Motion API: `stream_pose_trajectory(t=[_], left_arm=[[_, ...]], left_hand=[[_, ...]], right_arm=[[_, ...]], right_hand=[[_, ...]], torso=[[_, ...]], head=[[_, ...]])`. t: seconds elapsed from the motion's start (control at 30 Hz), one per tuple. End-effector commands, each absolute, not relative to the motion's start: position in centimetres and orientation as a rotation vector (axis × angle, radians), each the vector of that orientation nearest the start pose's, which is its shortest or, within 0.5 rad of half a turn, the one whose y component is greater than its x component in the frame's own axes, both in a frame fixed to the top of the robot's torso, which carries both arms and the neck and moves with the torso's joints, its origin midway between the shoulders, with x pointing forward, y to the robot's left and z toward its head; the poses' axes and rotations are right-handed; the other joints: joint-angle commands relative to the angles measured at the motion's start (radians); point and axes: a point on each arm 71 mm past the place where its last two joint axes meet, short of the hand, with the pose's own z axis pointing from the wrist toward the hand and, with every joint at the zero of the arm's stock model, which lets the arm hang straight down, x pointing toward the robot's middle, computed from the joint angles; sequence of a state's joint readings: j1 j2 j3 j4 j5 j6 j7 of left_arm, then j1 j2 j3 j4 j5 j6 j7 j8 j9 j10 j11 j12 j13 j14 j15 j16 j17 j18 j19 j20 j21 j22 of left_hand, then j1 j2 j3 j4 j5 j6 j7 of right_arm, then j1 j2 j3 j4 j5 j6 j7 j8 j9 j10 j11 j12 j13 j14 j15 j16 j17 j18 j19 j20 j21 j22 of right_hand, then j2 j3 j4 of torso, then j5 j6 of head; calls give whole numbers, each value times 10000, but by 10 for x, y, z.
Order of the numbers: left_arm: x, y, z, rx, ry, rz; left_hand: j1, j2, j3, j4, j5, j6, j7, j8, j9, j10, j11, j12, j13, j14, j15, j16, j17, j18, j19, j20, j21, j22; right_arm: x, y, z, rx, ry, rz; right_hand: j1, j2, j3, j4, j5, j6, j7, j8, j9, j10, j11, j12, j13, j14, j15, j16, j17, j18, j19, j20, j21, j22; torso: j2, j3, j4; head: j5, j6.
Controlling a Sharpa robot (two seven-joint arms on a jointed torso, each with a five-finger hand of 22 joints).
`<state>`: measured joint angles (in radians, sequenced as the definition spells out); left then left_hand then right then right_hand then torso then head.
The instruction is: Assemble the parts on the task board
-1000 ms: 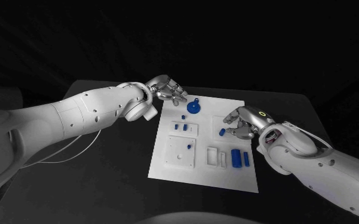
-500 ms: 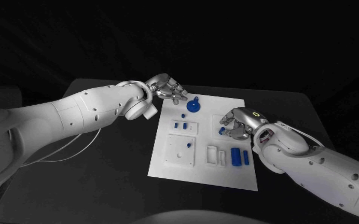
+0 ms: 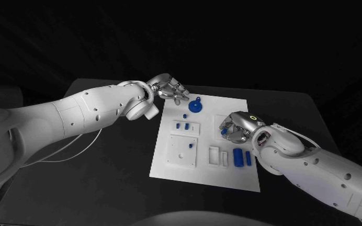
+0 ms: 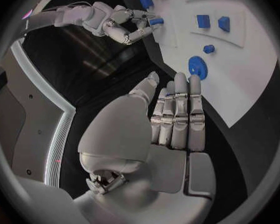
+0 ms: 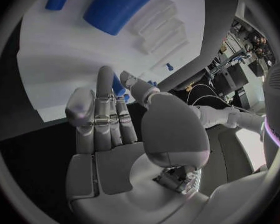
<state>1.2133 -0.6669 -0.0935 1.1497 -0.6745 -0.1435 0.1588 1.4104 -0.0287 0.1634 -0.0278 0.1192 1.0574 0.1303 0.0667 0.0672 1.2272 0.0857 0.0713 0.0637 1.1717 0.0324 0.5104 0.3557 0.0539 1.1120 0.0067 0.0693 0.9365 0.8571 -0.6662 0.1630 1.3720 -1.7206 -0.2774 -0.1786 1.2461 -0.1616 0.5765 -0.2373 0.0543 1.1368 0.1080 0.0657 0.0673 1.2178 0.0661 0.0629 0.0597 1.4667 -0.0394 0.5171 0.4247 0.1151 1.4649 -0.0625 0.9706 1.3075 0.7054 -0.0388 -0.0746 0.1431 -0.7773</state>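
The white task board (image 3: 198,169) lies in the middle of the black table. My right hand (image 3: 237,127) hovers over the board's right side and has a small blue part (image 3: 224,131) between thumb and finger, not yet gripped. The left wrist view shows that right hand (image 4: 124,27) with the part (image 4: 155,21) at its fingertips; the right wrist view shows the part (image 5: 118,88) too. My left hand (image 3: 170,90) hangs at the board's far left corner, fingers straight and holding nothing. Close to it on the board lies a blue gear (image 3: 195,108).
Two small blue blocks (image 3: 182,127) stand in a raised plate, a blue peg (image 3: 185,116) just beyond them. Two blue cylinders (image 3: 241,158) lie near the board's right edge, beside white slots (image 3: 218,157). A pale cable (image 3: 71,150) lies on the table's left.
My right hand has shifted a little left over the board, closing in on the small blue part, and its forearm has swung in closer. The left hand has stayed put.
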Motion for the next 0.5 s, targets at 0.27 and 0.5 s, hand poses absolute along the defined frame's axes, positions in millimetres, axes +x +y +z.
stream_pose_trajectory(t=[0.27,0.5], left_arm=[[540,215,-222,-4825,18342,-10803],[540,216,-222,-4833,18351,-10791]], left_hand=[[-43,53,-21,64,24,-58,18,-25,9,-74,-15,-40,-9,31,-29,0,0,-14,82,17,0,-14],[-43,53,-21,64,24,-58,18,-25,9,-74,-15,-40,-9,31,-29,0,0,-14,82,17,0,-14]], right_arm=[[460,-153,-292,-1826,17537,5923],[460,-155,-288,-1641,17078,5797]], right_hand=[[15,737,444,223,-61,694,-146,79,78,760,-257,9,30,241,-56,148,53,-87,667,-36,482,213],[-156,945,1021,161,-63,926,-203,-2,127,1004,-320,-21,25,196,-131,364,336,-133,650,-149,794,416]], torso=[[-15,-8,-12],[-11,-6,-6]], head=[[17,-47],[25,-63]])
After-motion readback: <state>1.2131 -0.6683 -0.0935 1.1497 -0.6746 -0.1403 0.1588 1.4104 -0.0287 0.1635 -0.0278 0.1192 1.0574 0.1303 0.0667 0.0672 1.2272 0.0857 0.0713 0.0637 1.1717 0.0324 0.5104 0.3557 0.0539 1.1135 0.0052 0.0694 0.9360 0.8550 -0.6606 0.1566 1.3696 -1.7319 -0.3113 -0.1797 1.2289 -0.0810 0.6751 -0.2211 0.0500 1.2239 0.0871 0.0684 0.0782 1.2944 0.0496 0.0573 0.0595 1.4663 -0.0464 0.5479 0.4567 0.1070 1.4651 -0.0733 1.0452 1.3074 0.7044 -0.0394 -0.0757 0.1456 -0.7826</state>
